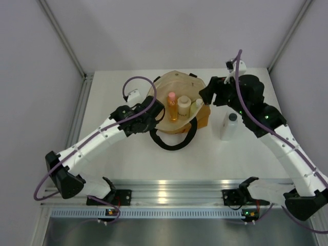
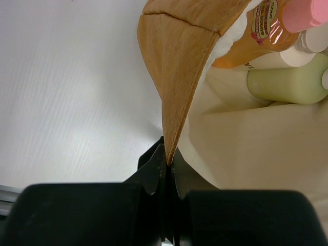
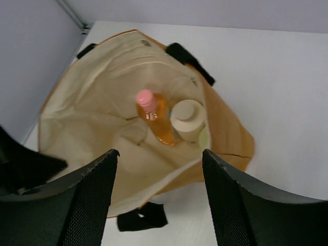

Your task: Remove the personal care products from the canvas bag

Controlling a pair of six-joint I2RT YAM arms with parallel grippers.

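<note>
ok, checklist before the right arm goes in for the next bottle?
1. Left end effector shut on the canvas bag rim, mouth held open: ok.
2. Right end effector open, empty, above the bag mouth: ok.
3. Orange bottle in the bag, pink cap exposed: ok.
4. Finger room between orange bottle and cream jar: not ok, no gap shows.
5. Small white bottle out, upright on the table, apart from the bag: ok.
6. Pale green bottle reachable: cannot tell, partly hidden by the jar.
</note>
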